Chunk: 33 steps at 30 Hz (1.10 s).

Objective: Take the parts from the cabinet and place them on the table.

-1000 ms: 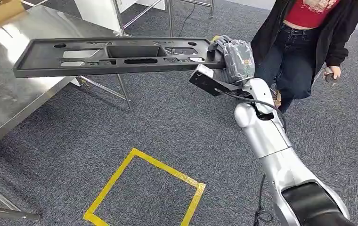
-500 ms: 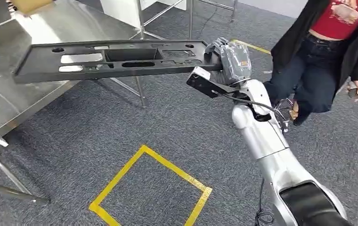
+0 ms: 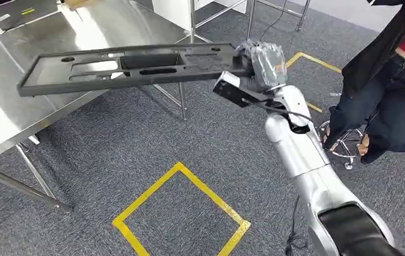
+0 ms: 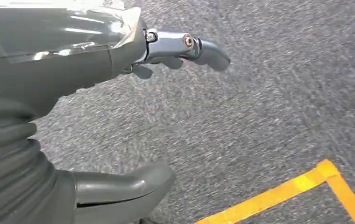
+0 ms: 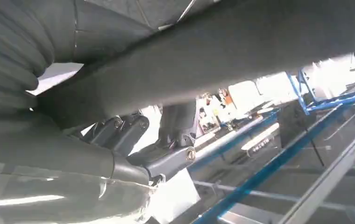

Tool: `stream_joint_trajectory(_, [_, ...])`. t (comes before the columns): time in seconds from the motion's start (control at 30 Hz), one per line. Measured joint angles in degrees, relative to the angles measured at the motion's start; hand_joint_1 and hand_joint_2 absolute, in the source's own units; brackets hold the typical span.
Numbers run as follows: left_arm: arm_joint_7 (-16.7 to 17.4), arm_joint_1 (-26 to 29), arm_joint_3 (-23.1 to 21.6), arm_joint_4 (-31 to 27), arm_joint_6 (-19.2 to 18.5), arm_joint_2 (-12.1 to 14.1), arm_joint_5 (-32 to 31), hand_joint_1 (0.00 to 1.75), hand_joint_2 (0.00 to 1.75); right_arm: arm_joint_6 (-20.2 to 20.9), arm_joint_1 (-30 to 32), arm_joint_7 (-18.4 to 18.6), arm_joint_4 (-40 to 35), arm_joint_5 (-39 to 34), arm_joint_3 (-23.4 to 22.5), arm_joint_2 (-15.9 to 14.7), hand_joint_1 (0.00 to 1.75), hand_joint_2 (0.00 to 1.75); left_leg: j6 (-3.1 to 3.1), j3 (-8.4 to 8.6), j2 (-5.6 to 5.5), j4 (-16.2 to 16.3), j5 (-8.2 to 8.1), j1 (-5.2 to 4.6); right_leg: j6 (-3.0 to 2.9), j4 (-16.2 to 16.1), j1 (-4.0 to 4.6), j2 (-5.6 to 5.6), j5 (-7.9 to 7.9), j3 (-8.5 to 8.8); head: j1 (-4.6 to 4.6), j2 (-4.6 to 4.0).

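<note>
Head view: right hand [image 3: 261, 65] grips one end of the long black part [image 3: 126, 68], held level over the counter [image 3: 8, 122] edge (stiff, long, likely tip-prone; mid-span hold safer). Left wrist view: left hand [image 4: 73, 116] holds nothing, fingers apart above carpet. Right wrist view: fingers [image 5: 133, 135] wrap the part's underside.

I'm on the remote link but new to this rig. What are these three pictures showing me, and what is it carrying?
It is a two-armed humanoid. The head view looks down from its body: the silver right arm ends in a grey-covered right hand that grips one end of a long black part, held out flat over the edge of the steel table. Yellow tape marks the carpet, and a person sits to the right. The right wrist view looks along the part's underside. The left wrist view shows the left hand holding nothing, above the carpet.
</note>
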Motion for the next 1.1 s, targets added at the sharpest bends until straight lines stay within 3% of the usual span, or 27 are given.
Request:
stream_joint_trajectory(0.03, [0.02,-0.08,0.00,0.00,0.02,0.04,0.05,0.00,1.75,0.28,-0.68,0.07,0.00,-0.02,0.02,0.28,1.75,1.75,-0.37,-0.76,2.70,1.70,-1.24,-0.29,-0.39,-0.01,0.10,-0.26,0.00,0.03,-0.32,0.00])
stream_joint_trajectory(0.07, [0.02,-0.24,0.00,0.00,0.04,0.17,0.07,0.00,1.75,0.42,-1.29,0.07,0.04,-0.04,0.04,0.31,1.75,1.75,-0.68,-2.37,3.94,5.14,-3.24,-0.16,-0.73,-0.01,0.24,-0.62,-0.01,0.04,-0.40,0.00])
stream_joint_trajectory(0.13, [0.04,-0.37,0.00,0.00,0.04,0.20,0.05,0.00,1.75,0.59,-1.86,0.07,0.24,-0.09,0.04,0.31,1.75,1.75,-0.91,-7.10,4.77,14.60,-7.25,-0.02,-0.96,0.00,0.48,-1.62,-0.16,0.05,-0.40,0.00])
stream_joint_trajectory(0.17, [0.06,-0.34,0.00,0.00,0.04,0.15,0.07,0.00,1.75,0.59,-1.88,0.06,0.31,-0.09,0.07,0.33,1.75,1.75,-0.95,-8.84,4.77,17.72,-7.91,0.00,-1.09,0.00,0.60,-2.21,-0.25,0.06,-0.42,0.00])
stream_joint_trajectory(0.2, [0.11,-0.33,0.00,0.00,0.04,0.15,0.07,0.00,1.75,0.66,-1.88,0.13,0.46,-0.09,0.13,0.44,1.75,1.75,-0.87,-9.07,4.77,17.75,-7.16,0.00,-1.16,0.00,0.64,-2.72,-0.32,0.13,-0.42,0.00])
stream_joint_trajectory(0.23, [0.17,-0.32,0.02,0.00,0.04,0.20,0.13,0.00,1.75,0.68,-1.93,0.22,0.50,-0.09,0.13,0.48,1.75,1.75,-0.65,-7.79,4.81,15.00,-5.24,-0.01,-1.26,0.00,0.73,-3.25,-0.41,0.24,-0.42,0.00])
stream_joint_trajectory(0.3, [0.17,-0.35,0.02,0.00,0.15,0.31,0.18,0.00,1.75,0.83,-2.59,0.11,0.79,-0.20,0.20,0.68,1.75,1.75,0.11,-2.57,5.97,5.21,-0.63,-0.22,-1.44,-0.01,0.84,-4.14,-0.60,0.60,-0.42,0.00])
stream_joint_trajectory(0.33, [0.17,-0.41,0.06,0.00,0.22,0.35,0.33,0.00,1.75,0.98,-3.29,-0.13,1.05,-0.35,0.24,0.85,1.75,1.75,0.71,-0.19,8.41,0.88,0.26,-0.62,-1.30,-0.05,0.99,-4.49,-0.74,0.78,-0.42,0.00])
stream_joint_trajectory(0.37, [0.17,-0.57,0.11,0.00,0.26,0.37,0.42,0.00,1.75,1.01,-4.13,-0.41,1.53,-0.70,0.22,0.90,1.75,1.75,0.69,0.04,8.53,0.23,-0.35,-1.24,-0.88,0.01,1.72,-4.84,-0.99,0.71,-0.38,0.00])
stream_joint_trajectory(0.47, [0.13,-0.56,0.17,0.00,0.31,0.46,0.94,0.00,1.75,1.03,-5.31,-0.92,2.86,-1.25,0.50,1.29,1.75,1.75,1.16,-0.16,6.77,0.06,-0.31,-1.34,-0.44,-0.74,1.60,-6.36,-1.02,1.36,-0.35,0.00])
stream_joint_trajectory(0.5, [0.13,-0.53,0.20,-0.02,0.31,0.55,0.99,0.00,1.75,1.03,-5.57,-0.96,3.08,-1.27,0.66,1.51,1.75,1.75,1.61,0.74,6.11,-0.80,0.13,-1.20,0.12,-0.89,2.24,-6.77,-1.30,1.83,-0.29,0.00])
stream_joint_trajectory(0.53, [0.00,-0.41,0.22,-0.02,0.31,0.39,0.99,0.00,1.75,1.03,-5.87,-0.96,3.37,-1.31,0.68,1.51,1.75,1.75,1.90,1.26,5.65,-1.47,0.43,-0.85,0.15,0.38,1.73,-4.87,-2.02,1.18,-0.05,0.00])
stream_joint_trajectory(0.57, [-0.04,-0.60,0.22,-0.02,0.31,0.35,0.98,0.00,1.75,1.03,-6.40,-0.96,3.67,-1.33,0.74,1.53,1.75,1.75,2.36,1.32,5.23,-1.54,0.66,-0.71,-0.31,3.44,1.73,-2.97,-3.52,-0.20,-0.22,0.00])
stream_joint_trajectory(0.6, [-0.04,-0.80,0.22,-0.02,0.31,0.39,0.99,0.00,1.75,1.03,-6.67,-1.12,4.02,-1.38,0.81,1.46,1.75,1.75,2.47,1.25,4.58,-1.56,0.63,-0.73,-0.72,8.04,1.67,-1.88,-5.30,-2.53,0.07,0.00])
stream_joint_trajectory(0.67, [-0.04,-0.83,0.22,-0.02,0.31,0.39,0.98,0.00,1.75,1.03,-6.48,-1.14,4.63,-1.51,0.81,1.29,1.75,1.75,2.55,1.25,3.10,-1.54,0.57,-0.74,-0.72,16.30,1.70,-1.20,-7.76,-7.15,0.06,0.00])
stream_joint_trajectory(0.7, [-0.04,-0.73,0.22,-0.02,0.28,0.33,0.99,0.00,1.75,1.03,-6.41,-1.12,4.87,-1.51,0.83,1.29,1.75,1.75,2.54,1.25,2.30,-1.53,0.57,-0.75,-0.32,17.01,1.74,-1.08,-7.39,-8.02,0.06,0.00])
stream_joint_trajectory(0.73, [-0.04,-0.70,0.22,-0.02,0.28,0.26,0.99,0.00,1.75,1.03,-6.43,-1.03,5.05,-1.51,0.81,1.27,1.75,1.75,2.53,1.25,1.55,-1.46,0.57,-0.75,0.15,14.94,1.72,-1.05,-6.04,-7.41,0.06,0.00])
stream_joint_trajectory(0.77, [-0.04,-0.70,0.22,-0.02,0.28,0.24,0.99,0.00,1.75,1.03,-6.50,-1.03,5.18,-1.51,0.83,1.27,1.75,1.75,2.49,1.26,0.88,-1.40,0.54,-0.73,0.70,10.62,1.71,-0.99,-3.86,-5.63,0.06,0.00])
stream_joint_trajectory(0.8, [-0.04,-0.70,0.22,-0.02,0.26,0.22,0.99,0.00,1.75,1.03,-6.71,-1.05,5.22,-1.51,0.83,1.27,1.75,1.75,2.35,1.28,0.15,-1.20,0.45,-0.69,1.26,4.48,1.60,-0.45,-1.07,-2.88,0.09,0.00])
stream_joint_trajectory(0.83, [-0.04,-0.67,0.22,-0.02,0.22,0.22,0.98,0.00,1.75,1.03,-6.94,-1.05,5.33,-1.51,0.83,1.20,1.75,1.75,2.08,1.13,-0.42,-0.91,0.27,-0.70,1.44,-0.38,1.21,1.03,0.74,-0.87,0.09,0.00])
stream_joint_trajectory(0.87, [-0.04,-0.66,0.22,-0.02,0.22,0.28,0.99,0.00,1.75,1.03,-7.10,-1.07,5.49,-1.51,0.92,1.29,1.75,1.75,1.73,0.74,-0.84,-0.62,0.07,-1.07,0.77,-0.36,1.30,1.87,0.84,-0.31,0.02,0.00])
stream_joint_trajectory(0.97, [-0.07,-0.53,0.22,-0.02,0.17,0.33,0.98,0.00,1.75,0.92,-7.19,-1.33,5.73,-1.51,1.31,1.40,1.75,1.75,0.93,0.46,-1.66,-0.91,0.34,-0.66,-0.41,-0.66,1.71,0.92,0.80,-0.64,-0.03,0.00])
stream_joint_trajectory(1.0, [-0.04,-0.47,0.22,-0.04,0.20,0.48,0.96,0.00,1.75,0.83,-7.30,-1.75,5.75,-1.99,1.29,1.40,1.75,1.75,0.63,0.39,-2.02,-0.86,0.25,-0.74,-1.00,-1.07,0.93,0.50,1.11,-0.39,-0.05,0.00])
stream_joint_trajectory(1.03, [-0.02,-0.36,0.22,-0.02,0.18,0.54,0.96,0.00,1.75,0.79,-7.42,-2.28,5.75,-2.54,1.31,1.38,1.75,1.75,0.37,-0.05,-0.58,-0.22,-0.35,-0.76,-1.14,-1.23,0.84,0.21,1.17,-0.06,0.00,0.00])
stream_joint_trajectory(1.07, [-0.02,-0.45,0.22,-0.04,0.20,0.48,0.90,0.00,1.75,0.68,-7.45,-2.67,5.75,-3.11,1.31,1.42,1.75,1.75,-0.09,-0.94,1.74,1.97,-1.88,-0.91,-1.83,-1.24,0.77,-0.08,1.10,0.07,-0.62,0.00])
stream_joint_trajectory(1.1, [0.02,-0.64,0.22,-0.04,0.22,0.52,0.92,0.00,1.75,0.66,-7.52,-3.13,5.79,-3.48,1.31,1.38,1.75,1.75,-0.58,-2.84,3.34,6.01,-3.90,-0.57,-1.95,-1.23,0.84,-0.19,1.06,0.14,-0.68,0.00])
